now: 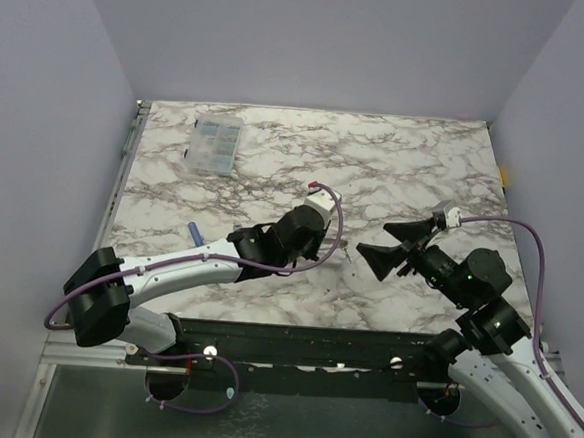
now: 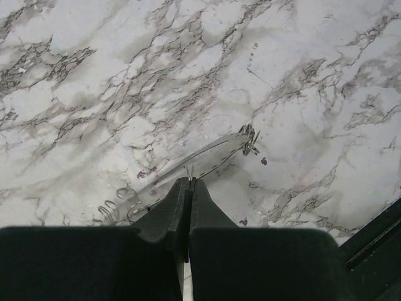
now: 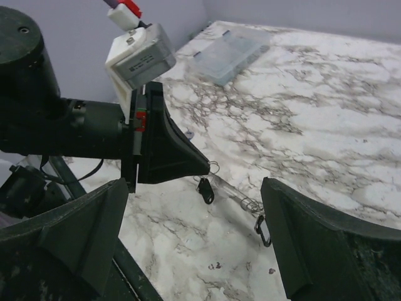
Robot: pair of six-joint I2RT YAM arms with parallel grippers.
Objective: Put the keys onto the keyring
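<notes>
My left gripper is shut on the keyring's small thin metal ring, well above the marble. From there the keyring's pale translucent band stretches through the air above the table to a cluster of wire loops. In the right wrist view one dark-headed key hangs just below the pinched ring. A second key lies at the band's far end by the loops. My right gripper is open, with nothing in it. Its fingers stand to the right of the left gripper's tip.
A clear plastic box lies at the back left of the marble table. A small blue item sits by the left arm. The black rail marks the table's near edge, and grey walls close in three sides.
</notes>
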